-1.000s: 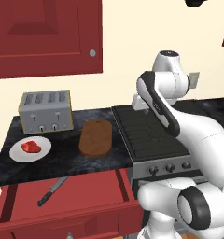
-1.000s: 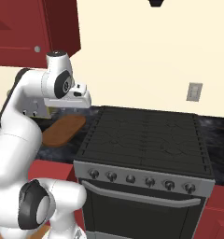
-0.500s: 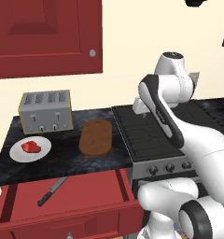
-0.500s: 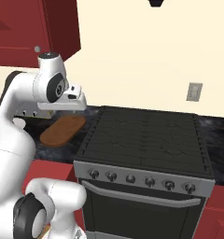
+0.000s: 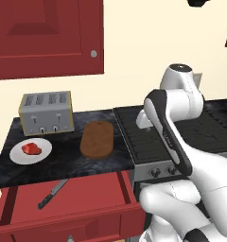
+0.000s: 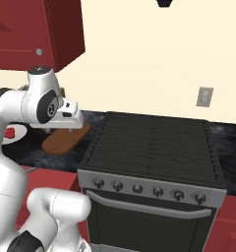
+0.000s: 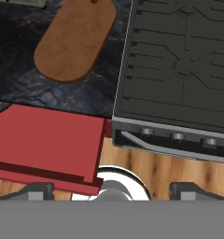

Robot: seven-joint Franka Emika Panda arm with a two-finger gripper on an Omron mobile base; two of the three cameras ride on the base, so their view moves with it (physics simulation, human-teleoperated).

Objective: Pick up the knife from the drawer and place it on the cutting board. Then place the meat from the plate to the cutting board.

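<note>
The drawer (image 5: 68, 208) stands pulled out, open from above, with the knife (image 5: 53, 194) lying alone at its 9 o'clock side. On the counter (image 5: 63, 160), the toaster (image 5: 46, 112) blocks the back at 11 o'clock. Bare counter separates the plate (image 5: 31, 152) from the cutting board (image 5: 97, 139); the wall cabinet (image 5: 48, 38) seems to hang well above.

Silver four-slot toaster (image 5: 46, 112) at the back of a dark marbled counter (image 5: 63, 158), black gas stove (image 6: 154, 147) alongside, red wall cabinets (image 5: 49, 38) above, wall outlet (image 6: 204, 96), wood floor (image 7: 146, 168).

glossy white rounded arm (image 5: 174, 137) segments with dark joint bands.
</note>
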